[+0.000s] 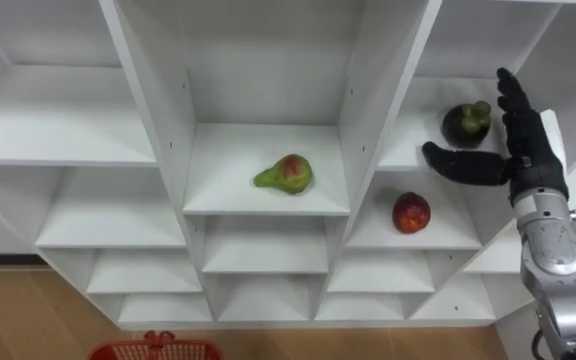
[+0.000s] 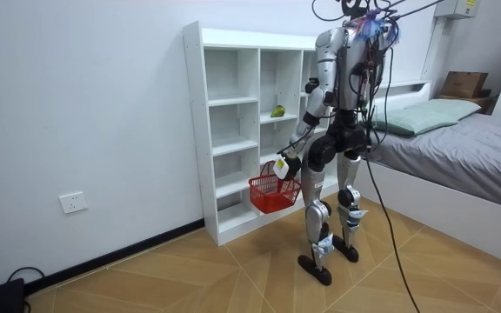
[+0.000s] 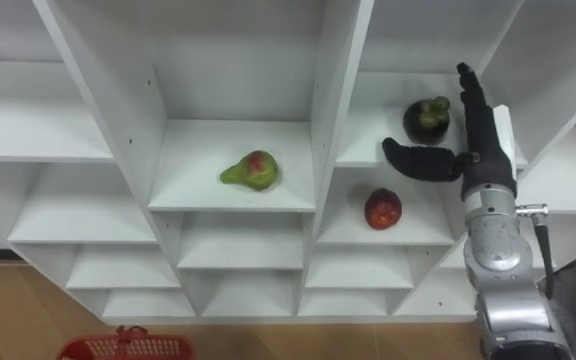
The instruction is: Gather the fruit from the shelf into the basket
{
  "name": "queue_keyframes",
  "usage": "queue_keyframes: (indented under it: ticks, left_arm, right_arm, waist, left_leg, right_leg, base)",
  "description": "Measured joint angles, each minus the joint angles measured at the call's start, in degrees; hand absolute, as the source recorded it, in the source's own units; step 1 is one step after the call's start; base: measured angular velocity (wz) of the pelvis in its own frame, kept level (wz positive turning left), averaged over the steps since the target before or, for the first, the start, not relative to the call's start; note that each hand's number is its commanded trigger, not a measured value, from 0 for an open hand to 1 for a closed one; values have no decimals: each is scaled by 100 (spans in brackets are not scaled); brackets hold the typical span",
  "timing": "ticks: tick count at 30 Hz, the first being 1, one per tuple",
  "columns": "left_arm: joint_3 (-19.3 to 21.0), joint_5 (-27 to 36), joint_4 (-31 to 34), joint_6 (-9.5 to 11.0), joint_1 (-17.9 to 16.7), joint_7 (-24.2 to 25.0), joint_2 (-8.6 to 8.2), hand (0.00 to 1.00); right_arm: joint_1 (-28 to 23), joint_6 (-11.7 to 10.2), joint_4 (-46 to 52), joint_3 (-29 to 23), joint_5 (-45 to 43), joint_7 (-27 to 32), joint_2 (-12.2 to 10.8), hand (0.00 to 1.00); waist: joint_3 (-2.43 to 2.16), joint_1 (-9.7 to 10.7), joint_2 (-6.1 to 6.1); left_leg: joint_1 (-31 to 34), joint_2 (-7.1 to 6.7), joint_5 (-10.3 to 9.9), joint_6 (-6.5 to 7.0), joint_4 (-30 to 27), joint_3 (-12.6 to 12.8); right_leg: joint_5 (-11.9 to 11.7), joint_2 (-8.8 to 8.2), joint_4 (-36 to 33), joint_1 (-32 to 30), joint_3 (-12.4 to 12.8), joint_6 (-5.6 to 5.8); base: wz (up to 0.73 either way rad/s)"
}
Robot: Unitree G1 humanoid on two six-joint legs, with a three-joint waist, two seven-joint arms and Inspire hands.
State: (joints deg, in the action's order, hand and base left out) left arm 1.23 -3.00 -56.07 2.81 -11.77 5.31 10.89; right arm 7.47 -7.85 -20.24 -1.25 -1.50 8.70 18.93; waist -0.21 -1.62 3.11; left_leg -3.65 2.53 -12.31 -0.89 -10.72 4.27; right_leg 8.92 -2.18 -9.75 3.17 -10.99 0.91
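Observation:
A dark mangosteen (image 1: 465,123) with a green cap sits in the upper right compartment of the white closet (image 1: 363,110). My right hand (image 1: 523,140) is open beside it, fingers straight up on its right and the thumb reaching left just below it. A green-red pear (image 1: 286,175) lies in the middle compartment. One shelf below the mangosteen rests a red apple (image 1: 411,212). In the room view my left hand (image 2: 283,166) hangs low, shut on the handle of a red basket (image 2: 272,194); the basket's rim (image 1: 156,349) shows at the bottom of the eye views.
I stand facing the closet on a wooden floor (image 2: 233,269). The other compartments hold nothing. A bed (image 2: 459,148) lies behind me at the room view's right.

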Motion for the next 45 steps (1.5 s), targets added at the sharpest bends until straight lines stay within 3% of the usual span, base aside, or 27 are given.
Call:
queue_keyframes:
  ticks: [9, 15, 25, 26, 27, 28, 29, 30, 45]
  left_arm:
    - [38, 2, 1, 0, -14, 28, 21, 100]
    - [80, -3, 0, 0, -11, -18, 27, 100]
    - [74, -1, -1, -5, -19, -236, 27, 100]
    - [74, -1, -1, -5, -20, -237, 27, 100]
    - [74, -1, -1, -5, -20, -237, 27, 100]
    - [74, -1, -1, -5, -20, -238, 27, 100]
    - [74, -1, -1, -5, -20, -239, 27, 100]
    - [74, -1, -1, -6, -20, -240, 27, 100]
    - [71, 14, -15, -6, -22, -369, 21, 100]
  right_arm:
    - [-10, -292, -379, 1, -3, -85, 0, 0]
    - [-2, -339, -522, -7, -10, -182, -7, 0]
    - [41, -385, -662, -8, -10, -171, -27, 1]
    - [41, -385, -662, -8, -11, -171, -28, 20]
    - [41, -386, -662, -8, -10, -171, -28, 55]
    - [41, -389, -661, -9, -10, -171, -28, 69]
    - [41, -394, -661, -11, -11, -168, -28, 96]
    - [41, -402, -661, -15, -22, -130, -28, 100]
    - [202, -472, -921, -507, -135, 218, -30, 100]
  waist:
    - [5, -12, 47]
    - [-20, -14, 113]
    - [-7, -22, 108]
    - [-7, -21, 108]
    - [-7, -20, 109]
    - [-6, -19, 108]
    - [-6, -19, 107]
    - [-6, -19, 107]
    - [-2, -16, 101]
  left_leg:
    - [-15, 0, 0, 1, 52, -10]
    - [-11, -4, 0, 1, 32, -17]
    - [-18, -9, -1, 1, 47, -47]
    - [-18, -9, -1, 1, 47, -47]
    - [-18, -9, -1, 1, 47, -47]
    - [-18, -9, -1, 1, 48, -47]
    - [-19, -9, -1, 1, 48, -47]
    - [-18, -9, -1, 1, 49, -46]
    - [-58, -9, 0, 1, 66, -41]
  right_leg:
    - [0, -3, 9, 50, -12, 1]
    - [0, -2, 10, 45, -15, 1]
    - [0, -5, 10, 76, -34, 1]
    - [0, -5, 10, 76, -34, 1]
    - [0, -5, 10, 76, -33, 1]
    - [0, -5, 10, 75, -33, 1]
    - [0, -5, 10, 75, -33, 1]
    - [0, -5, 10, 75, -33, 1]
    - [1, -3, 13, 83, -27, 2]
  base:
    - [0]
    - [0]
    - [0]
    - [0]
    - [0]
    - [0]
    - [0]
    - [0]
    - [0]
